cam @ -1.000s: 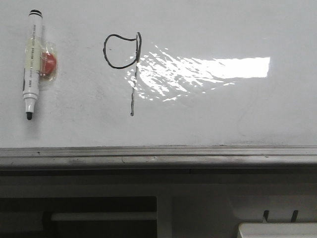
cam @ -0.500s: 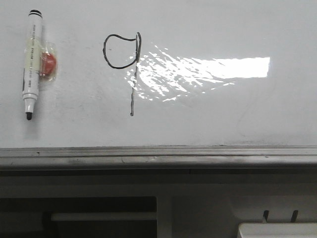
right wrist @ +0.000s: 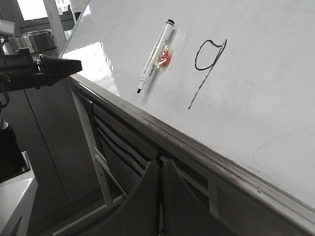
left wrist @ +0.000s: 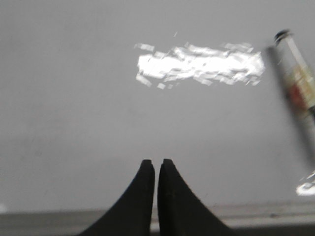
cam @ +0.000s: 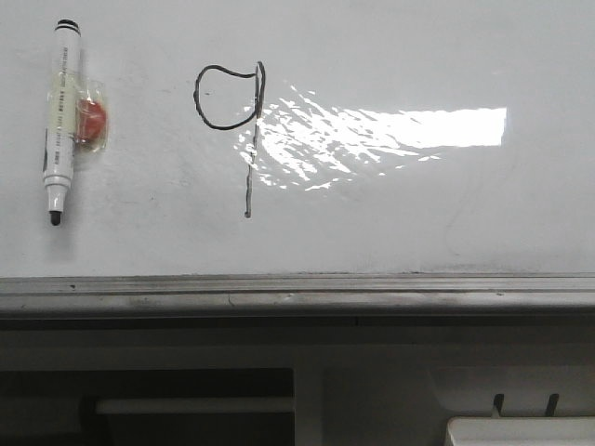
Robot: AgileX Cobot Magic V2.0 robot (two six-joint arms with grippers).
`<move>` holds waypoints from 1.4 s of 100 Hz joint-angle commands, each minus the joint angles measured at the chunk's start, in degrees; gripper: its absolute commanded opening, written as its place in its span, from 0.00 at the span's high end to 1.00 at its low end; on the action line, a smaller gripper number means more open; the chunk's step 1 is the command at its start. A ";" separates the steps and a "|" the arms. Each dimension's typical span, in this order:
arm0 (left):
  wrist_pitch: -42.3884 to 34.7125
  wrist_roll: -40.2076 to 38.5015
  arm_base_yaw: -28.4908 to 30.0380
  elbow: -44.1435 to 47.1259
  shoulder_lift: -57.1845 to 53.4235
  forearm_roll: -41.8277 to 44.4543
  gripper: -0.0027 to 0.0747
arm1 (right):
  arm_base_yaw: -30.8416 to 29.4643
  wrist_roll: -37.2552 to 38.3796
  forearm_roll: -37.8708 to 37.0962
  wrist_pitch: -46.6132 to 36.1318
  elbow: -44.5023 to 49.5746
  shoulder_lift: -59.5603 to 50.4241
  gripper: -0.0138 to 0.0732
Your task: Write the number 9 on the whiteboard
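Note:
A black number 9 (cam: 237, 116), a rounded loop with a long straight stem, is drawn on the whiteboard (cam: 390, 214); it also shows in the right wrist view (right wrist: 206, 69). A white marker (cam: 59, 121) with a black tip hangs on the board by a red magnet (cam: 91, 122), left of the figure; it shows in the right wrist view (right wrist: 155, 56) and blurred in the left wrist view (left wrist: 298, 86). My left gripper (left wrist: 157, 162) is shut and empty before the bare board. My right gripper (right wrist: 161, 163) is shut and empty, below the board's rail. Neither gripper shows in the front view.
A bright glare patch (cam: 390, 130) lies right of the figure. The grey metal lower rail (cam: 297, 293) runs under the board, with a dark frame and a white bar (cam: 195, 405) beneath. The left arm (right wrist: 39, 71) shows in the right wrist view, left of the board.

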 commanded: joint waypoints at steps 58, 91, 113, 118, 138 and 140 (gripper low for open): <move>3.01 -0.40 4.50 2.41 -1.68 0.72 0.99 | 0.13 -0.36 -0.73 -4.33 -1.63 0.71 0.92; 3.01 -0.40 4.50 2.41 -1.68 0.72 0.99 | 0.13 -0.36 -0.73 -4.33 -1.54 0.71 0.92; 3.01 -0.40 4.50 2.41 -1.68 0.72 0.99 | -2.92 -0.36 -3.02 -8.66 0.63 0.71 0.92; 3.01 -0.40 4.50 2.41 -1.68 0.72 0.99 | -6.08 -0.36 -3.02 -13.94 2.50 0.84 0.92; 3.01 -0.40 4.50 2.41 -1.68 0.72 0.99 | -25.82 -0.36 -2.29 -28.11 6.72 1.67 0.92; 3.01 -0.40 4.50 2.41 -1.68 0.72 0.99 | -28.16 -0.36 -2.29 -28.36 6.72 1.67 0.92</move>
